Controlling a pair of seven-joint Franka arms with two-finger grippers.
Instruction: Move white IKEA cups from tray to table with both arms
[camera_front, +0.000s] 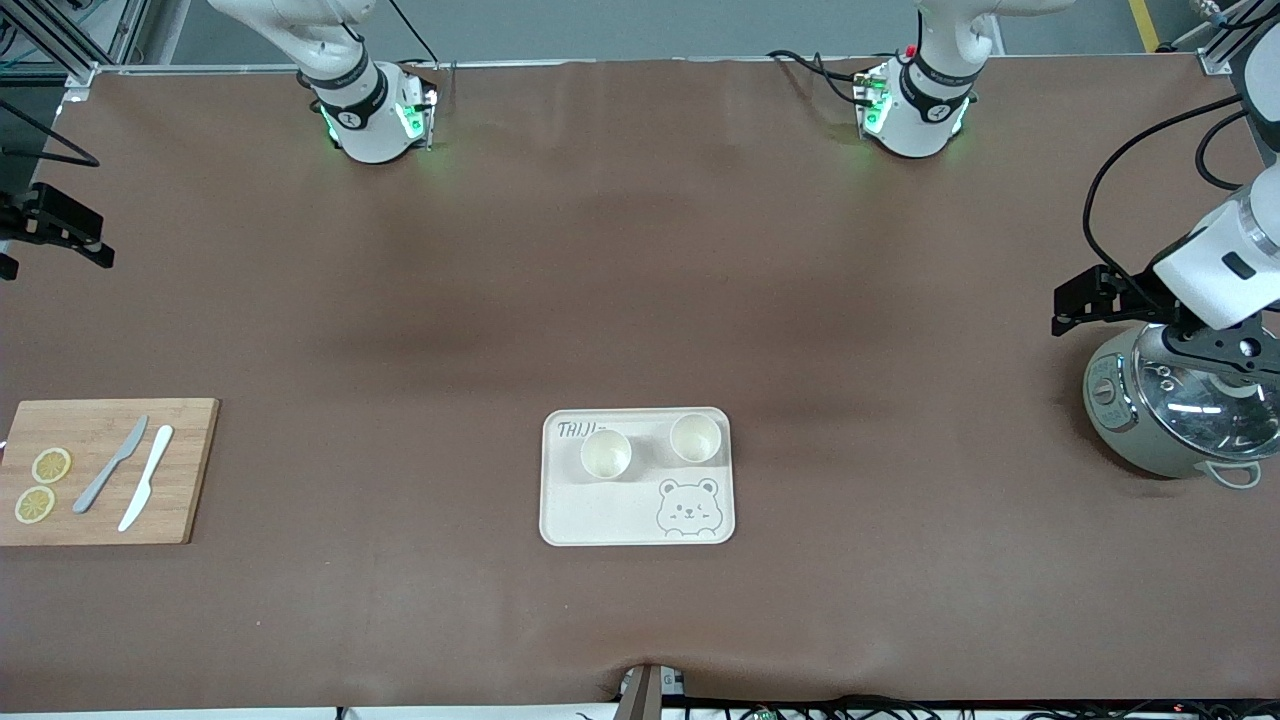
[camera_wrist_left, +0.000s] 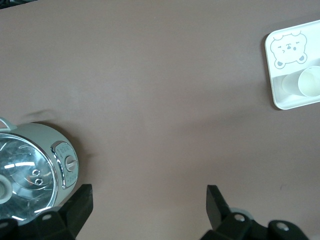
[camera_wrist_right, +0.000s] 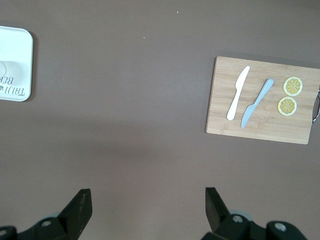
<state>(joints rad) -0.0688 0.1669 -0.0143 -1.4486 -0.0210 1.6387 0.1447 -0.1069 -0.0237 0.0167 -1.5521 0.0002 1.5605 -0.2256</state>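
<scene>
Since both white IKEA cups (camera_front: 606, 453) (camera_front: 695, 438) are seen side by side along the tray's (camera_front: 600, 515) farther edge, near the table's (camera_front: 640, 250) front edge at mid-length, nothing is judged done and both lifts are left. Farther back, the left gripper (camera_wrist_left: 149, 200) hangs over a lidded pot (camera_front: 1180, 410) at the left arm's end and the right gripper (camera_wrist_right: 148, 202) over bare brown sheet at the right arm's end near a cutting board (camera_front: 185, 470), each with jaws spread wide and nothing held.

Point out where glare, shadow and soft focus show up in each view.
Front view: bright glare on the shiny glass lid of the grey-green cooker; a soft dark band crosses the matte brown table above the cream-white bear tray. Left wrist view: the same lid reflects light, and the open left gripper looks soft. Right wrist view: even light, faint shadow under the wooden cutting board.
</scene>
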